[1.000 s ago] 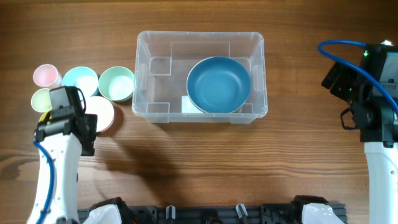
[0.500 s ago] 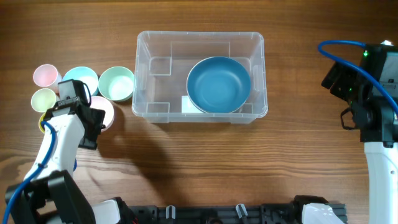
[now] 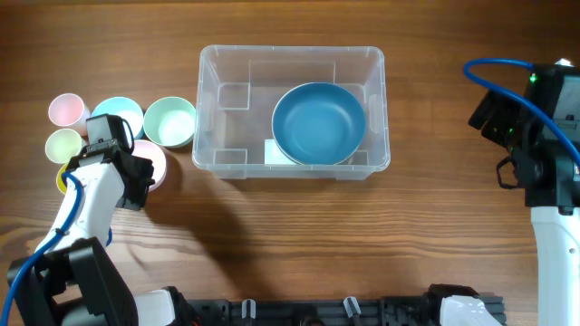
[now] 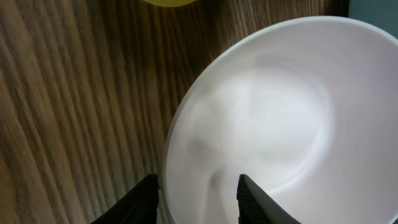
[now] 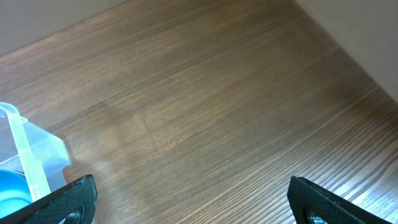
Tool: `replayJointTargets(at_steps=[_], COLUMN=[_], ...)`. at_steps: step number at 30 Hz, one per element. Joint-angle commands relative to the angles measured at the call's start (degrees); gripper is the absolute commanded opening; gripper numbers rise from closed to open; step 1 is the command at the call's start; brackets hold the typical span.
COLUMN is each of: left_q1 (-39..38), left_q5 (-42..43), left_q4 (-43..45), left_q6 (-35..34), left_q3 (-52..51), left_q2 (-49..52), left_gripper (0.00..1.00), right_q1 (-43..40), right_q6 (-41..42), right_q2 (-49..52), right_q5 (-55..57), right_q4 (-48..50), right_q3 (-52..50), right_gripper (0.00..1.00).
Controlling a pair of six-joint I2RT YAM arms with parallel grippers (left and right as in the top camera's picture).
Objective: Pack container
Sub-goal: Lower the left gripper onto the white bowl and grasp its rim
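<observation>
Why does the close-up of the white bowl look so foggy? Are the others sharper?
Left wrist view: the bowl sits so near the lens that its inside is a soft white smear, though the table beside it is crisp. Overhead view: sharp, the left arm throwing a dim shadow on the table. Right wrist view: the fingers at the bottom corners are blurred.

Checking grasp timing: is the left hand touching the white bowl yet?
Cannot tell. In the left wrist view the left hand straddles the rim of the white bowl, one finger inside, one outside; neither contact nor gap shows plainly.
</observation>
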Motion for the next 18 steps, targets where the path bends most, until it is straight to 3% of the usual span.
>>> replayJointTargets(at_steps=[1,18], left_q1=[0.3,0.3], left_q5=[0.1,-1.5], left_q4=[-0.5,-0.3], left_q6=[0.3,0.3], left_q3=[-0.5,-0.6], left_q2=[0.4,0.6], left_gripper=[0.43,0.38], right_q1=[-0.1,-0.1], right_q6=[0.8,0.8], right_q2=[0.3,0.3], right_q5=[1.2,1.2], right_q4=[0.0,0.0], right_q3=[0.6,0.6], right_gripper=[1.00,1.00])
